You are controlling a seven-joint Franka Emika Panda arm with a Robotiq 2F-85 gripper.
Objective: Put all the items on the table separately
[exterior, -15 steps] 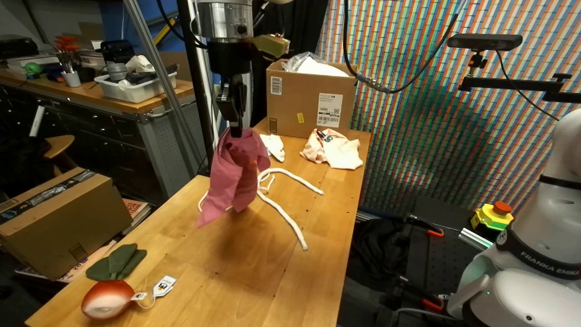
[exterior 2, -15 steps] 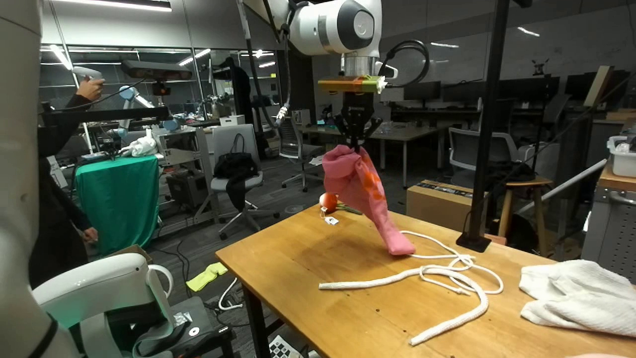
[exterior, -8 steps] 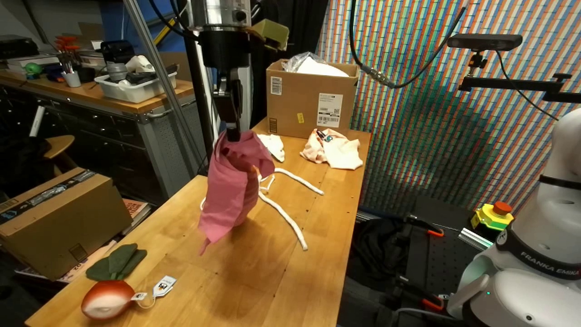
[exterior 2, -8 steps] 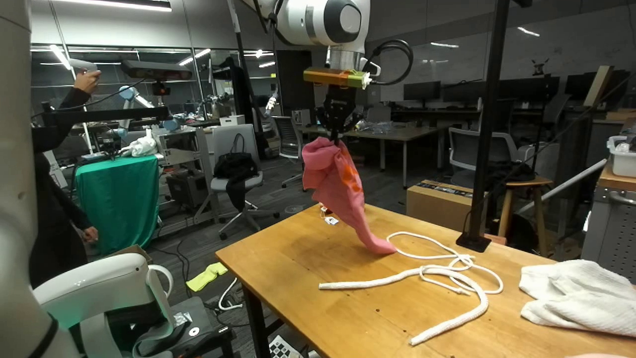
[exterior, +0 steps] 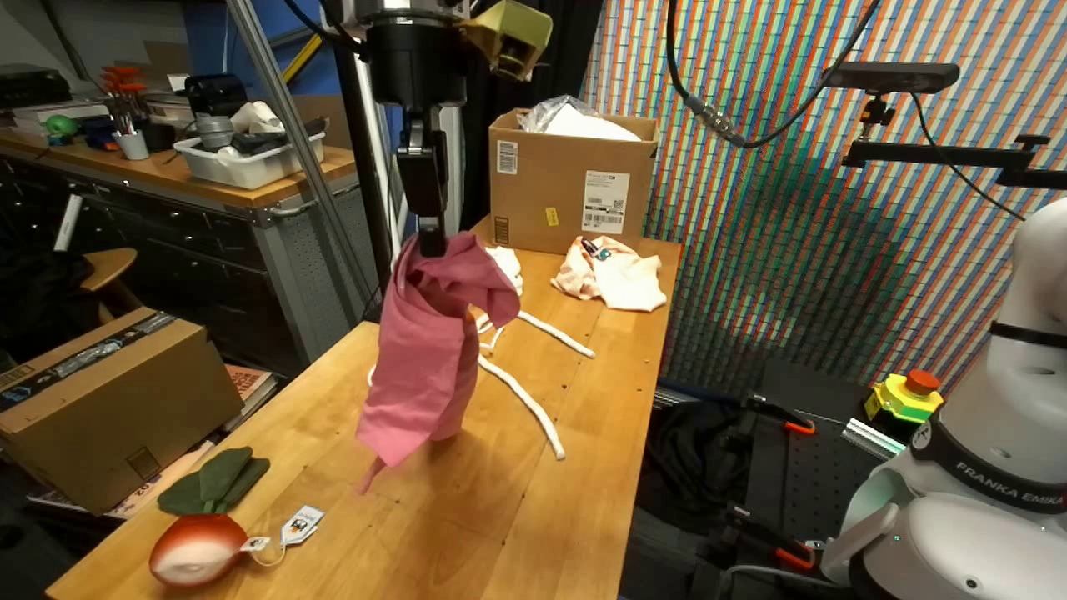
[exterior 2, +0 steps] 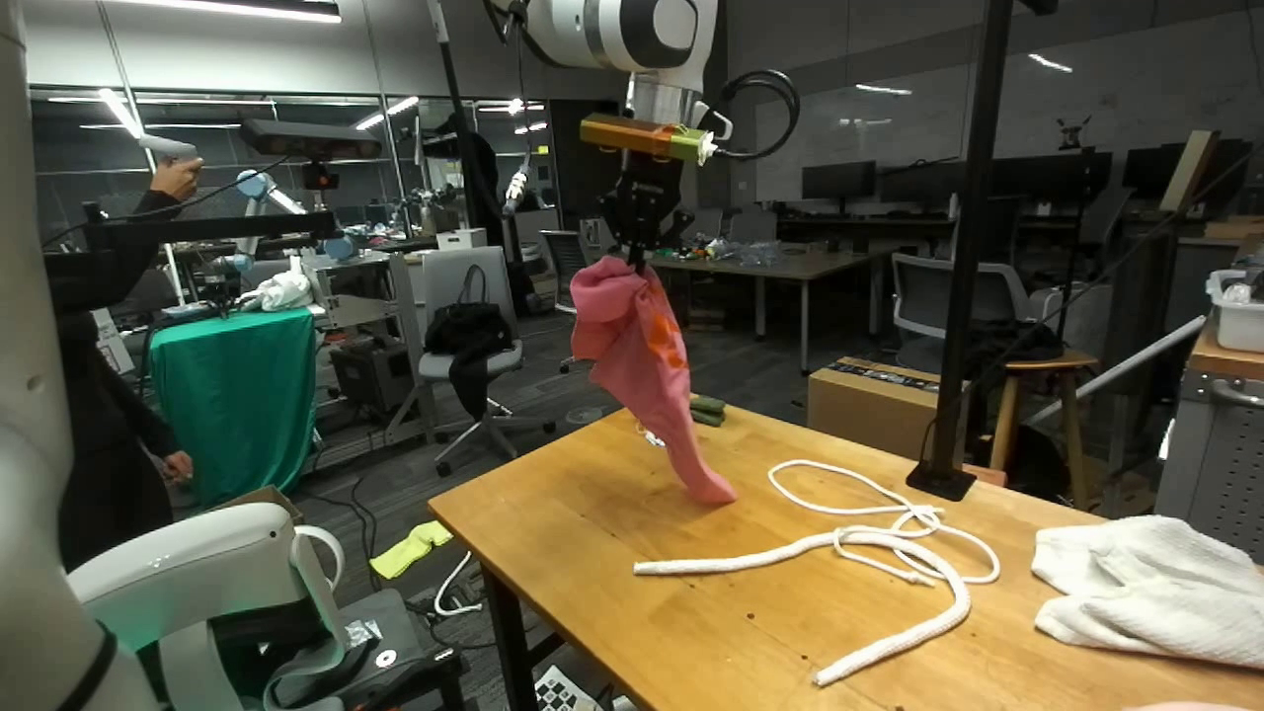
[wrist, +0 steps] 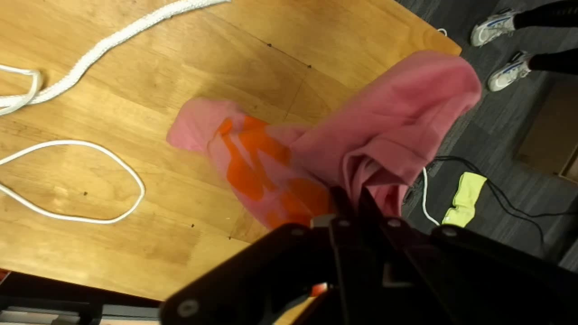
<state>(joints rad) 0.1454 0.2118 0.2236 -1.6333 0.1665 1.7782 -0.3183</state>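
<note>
In the wrist view the pink cloth (wrist: 397, 113) is pinched near its top by the gripper (wrist: 356, 198), whose jaws are pressed together on the fabric; in both exterior views the rest is hung below them, over the worktop (exterior: 567, 517). Whether its lowest end is touched to the wood cannot be told. The gripper is pointed downward and is carried by the white arm (exterior 2: 607, 30), seen directly above it. Near the cloth, the white cord (exterior 2: 731, 565) is laid in loose loops. Farther off, at a corner, the red-orange ball (exterior: 196, 550) is placed just beside the dark green cloth (exterior: 217, 479). Beyond the cord, the white cloth (exterior 2: 1145, 592) and a pale cloth (exterior: 625, 283) are crumpled on the wood. At the far end the cardboard box (exterior: 575, 183) is set with its top open; clear plastic wrap (exterior: 542, 112) and a white thing (exterior: 588, 125) are shown above its rim. On the workbench (exterior: 158, 173), well apart, a white tub (exterior: 242, 171) is filled with mixed things (exterior: 254, 118).
</note>
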